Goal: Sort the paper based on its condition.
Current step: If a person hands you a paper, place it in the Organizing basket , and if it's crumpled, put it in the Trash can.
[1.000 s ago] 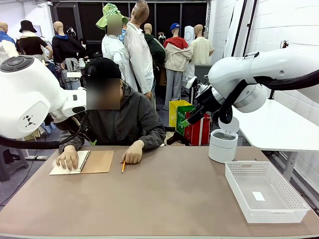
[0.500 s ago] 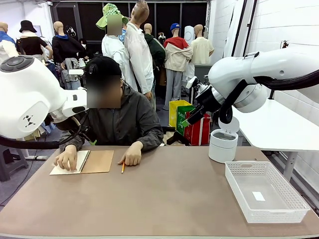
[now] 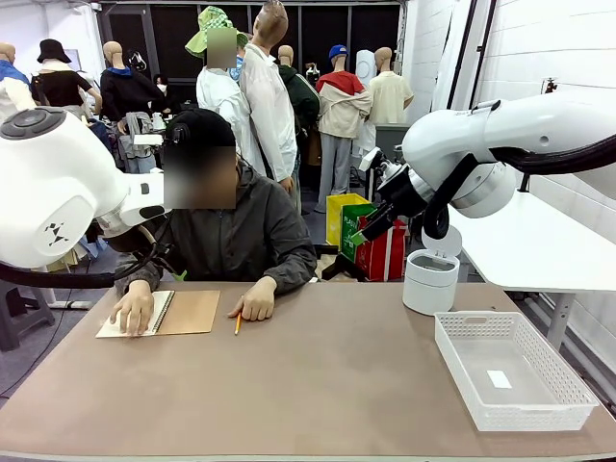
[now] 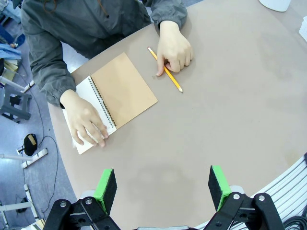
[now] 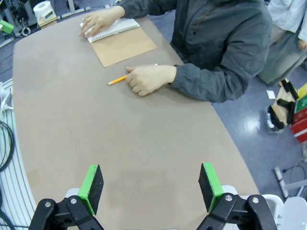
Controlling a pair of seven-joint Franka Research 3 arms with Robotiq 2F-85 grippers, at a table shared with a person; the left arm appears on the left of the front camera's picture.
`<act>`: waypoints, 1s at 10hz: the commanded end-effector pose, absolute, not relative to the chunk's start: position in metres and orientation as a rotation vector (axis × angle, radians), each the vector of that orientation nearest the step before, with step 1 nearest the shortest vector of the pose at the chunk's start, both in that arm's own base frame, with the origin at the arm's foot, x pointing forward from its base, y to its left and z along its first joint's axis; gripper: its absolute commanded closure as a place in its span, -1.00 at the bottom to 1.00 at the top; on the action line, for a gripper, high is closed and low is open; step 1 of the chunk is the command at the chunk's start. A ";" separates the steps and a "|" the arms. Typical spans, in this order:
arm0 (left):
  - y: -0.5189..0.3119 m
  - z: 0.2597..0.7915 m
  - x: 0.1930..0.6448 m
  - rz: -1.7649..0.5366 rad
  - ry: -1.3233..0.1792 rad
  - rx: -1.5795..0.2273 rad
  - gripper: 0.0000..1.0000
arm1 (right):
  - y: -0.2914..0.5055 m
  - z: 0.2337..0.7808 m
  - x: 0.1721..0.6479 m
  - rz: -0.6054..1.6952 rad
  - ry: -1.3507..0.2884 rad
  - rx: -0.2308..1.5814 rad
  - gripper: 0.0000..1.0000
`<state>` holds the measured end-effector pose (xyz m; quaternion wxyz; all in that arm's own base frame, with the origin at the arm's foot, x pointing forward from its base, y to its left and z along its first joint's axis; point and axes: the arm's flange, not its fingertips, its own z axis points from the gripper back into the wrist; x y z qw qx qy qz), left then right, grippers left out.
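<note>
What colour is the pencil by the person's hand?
The pencil is yellow-orange, clearest in the left wrist view, lying beside the tan-covered notebook.

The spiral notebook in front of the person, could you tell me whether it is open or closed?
Open: the notebook lies spread flat, tan cover folded out to one side, white page exposed, with the person's hand resting on that page.

Even, bright indoor light; sharp frames with wide-angle bend in the wrist views.

Light falls from overhead and leaves soft, faint shadows under the person's hands on the bench (image 3: pixel 318 385). No strong glare; the white wall at upper right of the front view is brightest, the dark backdrop at top centre dimmest. In both wrist views the bench edge curves near the frame borders.
</note>
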<state>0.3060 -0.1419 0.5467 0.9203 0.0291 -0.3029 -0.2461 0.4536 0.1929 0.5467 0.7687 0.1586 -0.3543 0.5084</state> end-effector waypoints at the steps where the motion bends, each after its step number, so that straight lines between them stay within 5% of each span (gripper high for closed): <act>1: -0.141 0.547 0.306 -0.517 -0.620 0.066 -1.00 | 0.193 0.548 0.454 1.098 -0.768 0.348 -1.00; 10: -0.141 0.547 0.306 -0.517 -0.620 0.066 -1.00 | 0.193 0.548 0.454 1.098 -0.768 0.348 -1.00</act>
